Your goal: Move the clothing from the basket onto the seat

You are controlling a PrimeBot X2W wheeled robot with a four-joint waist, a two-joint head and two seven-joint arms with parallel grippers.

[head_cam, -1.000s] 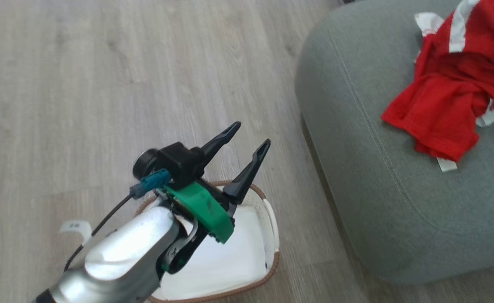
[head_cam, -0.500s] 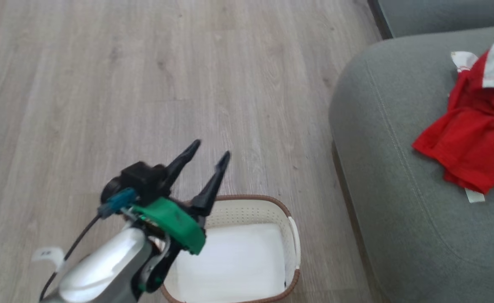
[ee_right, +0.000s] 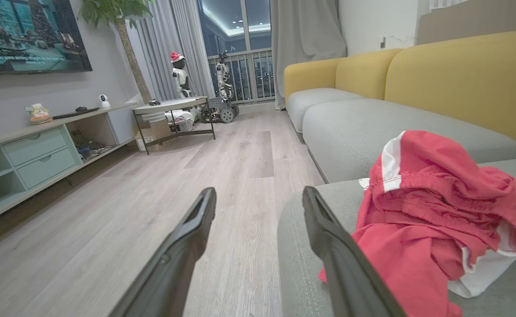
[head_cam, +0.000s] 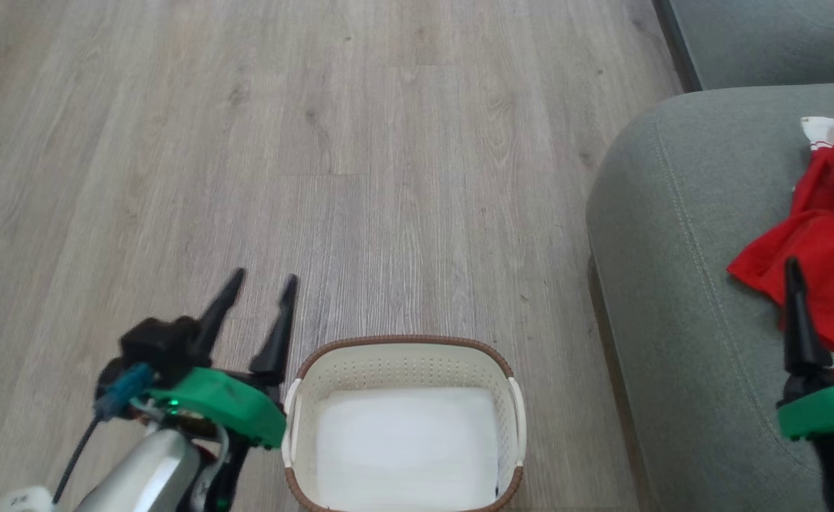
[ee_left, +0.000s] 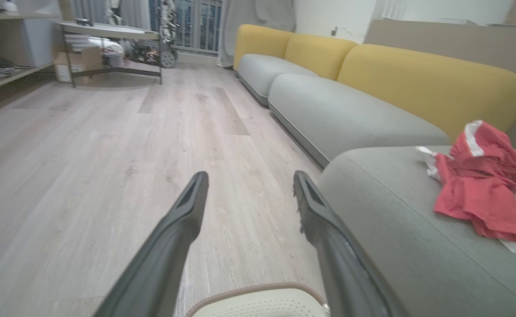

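the basket [head_cam: 406, 340] stands on the floor [head_cam: 317, 142] with nothing red in it; the clothing [head_cam: 822, 235] lies heaped on the seat [head_cam: 672, 284], far right. the left gripper [head_cam: 264, 277], just left of the basket, and the right gripper [head_cam: 820, 264], over the seat beside the heap, both have fingers apart and hold nothing. the job is not done: the clothing still has to be picked up from the seat and put in the basket.
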